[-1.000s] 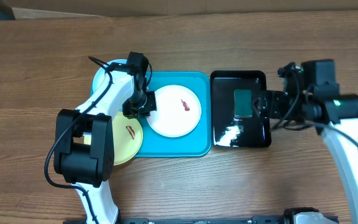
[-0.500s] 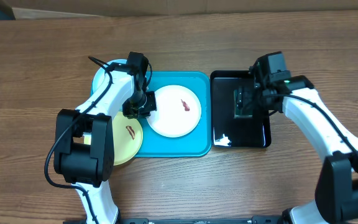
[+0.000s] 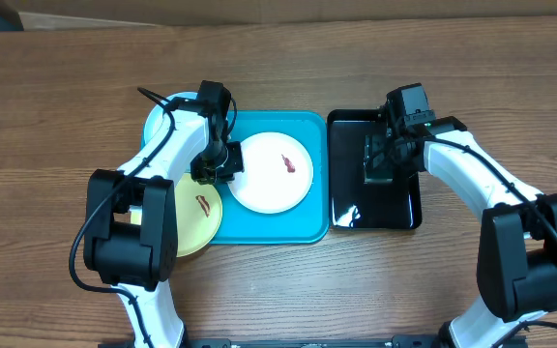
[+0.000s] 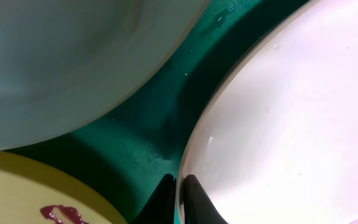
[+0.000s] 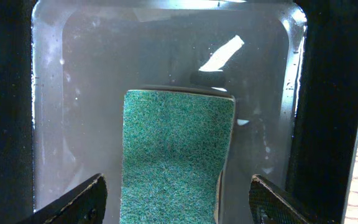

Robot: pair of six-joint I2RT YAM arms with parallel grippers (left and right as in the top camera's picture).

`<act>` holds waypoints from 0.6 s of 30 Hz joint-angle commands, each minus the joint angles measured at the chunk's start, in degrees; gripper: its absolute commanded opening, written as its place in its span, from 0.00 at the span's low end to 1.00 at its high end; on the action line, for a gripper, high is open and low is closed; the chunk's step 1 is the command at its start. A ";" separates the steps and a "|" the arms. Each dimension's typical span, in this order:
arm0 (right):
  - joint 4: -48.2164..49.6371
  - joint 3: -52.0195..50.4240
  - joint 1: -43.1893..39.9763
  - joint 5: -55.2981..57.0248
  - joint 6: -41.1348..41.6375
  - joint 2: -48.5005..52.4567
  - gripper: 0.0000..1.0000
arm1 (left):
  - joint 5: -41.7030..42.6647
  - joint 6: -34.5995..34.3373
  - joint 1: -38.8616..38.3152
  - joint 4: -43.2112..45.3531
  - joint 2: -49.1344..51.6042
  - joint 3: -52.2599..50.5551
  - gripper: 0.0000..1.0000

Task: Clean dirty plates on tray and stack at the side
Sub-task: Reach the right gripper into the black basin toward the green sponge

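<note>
The turquoise tray (image 3: 303, 227) holds a white plate (image 3: 264, 184) with a reddish smear. My left gripper (image 3: 217, 166) is shut on that plate's left rim; the left wrist view shows both dark fingertips (image 4: 194, 200) pinching the white plate (image 4: 291, 118) edge over the tray (image 4: 148, 134). A pale aqua plate (image 3: 159, 118) lies at the tray's upper-left corner, a yellow-green plate (image 3: 199, 215) with a smear at its lower left. My right gripper (image 5: 176, 186) stands open astride a green sponge (image 5: 176, 143).
The sponge lies in a glossy black tray (image 3: 395, 208) right of the turquoise one, its floor wet and shiny. Brown wooden table (image 3: 56, 116) surrounds both trays. The aqua plate (image 4: 67, 56) and yellow-green plate (image 4: 17, 193) crowd the left fingers closely.
My right arm has swung in from the right and now hangs over the black tray above the sponge. The left arm and the plates have not moved.
</note>
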 commanded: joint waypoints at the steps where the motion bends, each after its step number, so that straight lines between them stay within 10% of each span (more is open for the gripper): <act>1: 0.02 0.76 0.90 -0.68 0.09 0.00 0.75 | 0.22 0.70 -0.13 0.07 0.61 0.92 0.10; 18: -0.57 0.57 2.36 1.31 0.07 0.09 0.74 | 0.22 0.70 -0.13 0.02 0.61 0.92 0.09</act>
